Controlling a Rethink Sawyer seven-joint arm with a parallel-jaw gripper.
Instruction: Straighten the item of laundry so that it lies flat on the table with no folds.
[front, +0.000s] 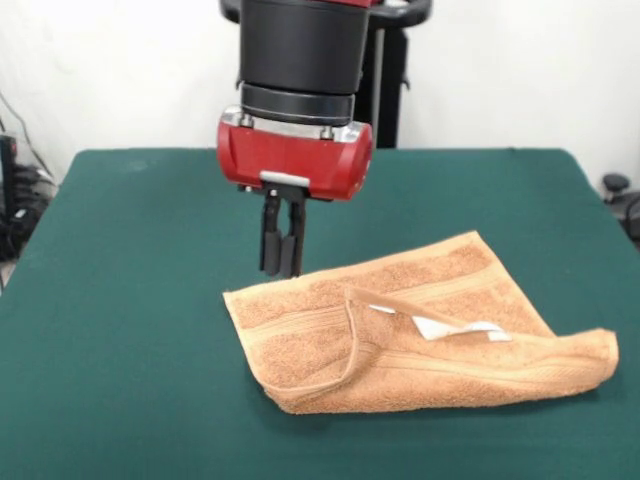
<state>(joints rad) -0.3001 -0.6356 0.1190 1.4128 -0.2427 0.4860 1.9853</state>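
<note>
The orange-tan towel lies on the green table right of centre, toward the near edge. Its near part is folded over on itself, with a curled flap at the middle and a doubled right end. A small white label shows on the fold. My gripper hangs at a slight tilt from the red and black arm. Its two black fingers are pressed together. Their tips hang well above the table, in line with the towel's far left edge in the front view. No cloth is lifted between them.
The robot's black pedestal stands behind the table's far edge. Cables and dark gear lie off the left side. A dark object sits off the right side.
</note>
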